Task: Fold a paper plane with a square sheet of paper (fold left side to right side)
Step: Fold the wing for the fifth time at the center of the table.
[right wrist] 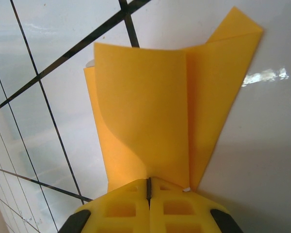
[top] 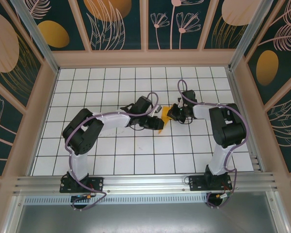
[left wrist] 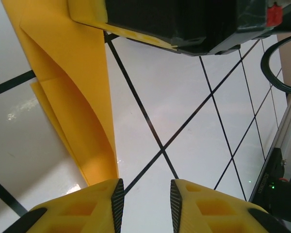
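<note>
A part-folded bright orange sheet of thin paper [right wrist: 150,111] sits mid-table on white tiles [top: 136,155], its edge pinched in the closed right gripper [right wrist: 149,187]. The left gripper [left wrist: 145,196] stands part open beside it, empty. A hard tug could tear it or undo the fold.

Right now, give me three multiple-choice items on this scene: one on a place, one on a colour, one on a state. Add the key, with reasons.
1. Where is the paper?
A. far left corner
B. on the near rail
C. middle of the table

2. What colour is the paper?
A. orange
B. blue
C. white

3. What are the right jaws doing?
A. standing wide open
B. shut on the paper
C. shut on nothing

Key:
1 C: the top view shows it lying mid-table.
2 A: it is bright orange in both wrist views.
3 B: the right wrist view shows them closed with the paper pinched between.
</note>
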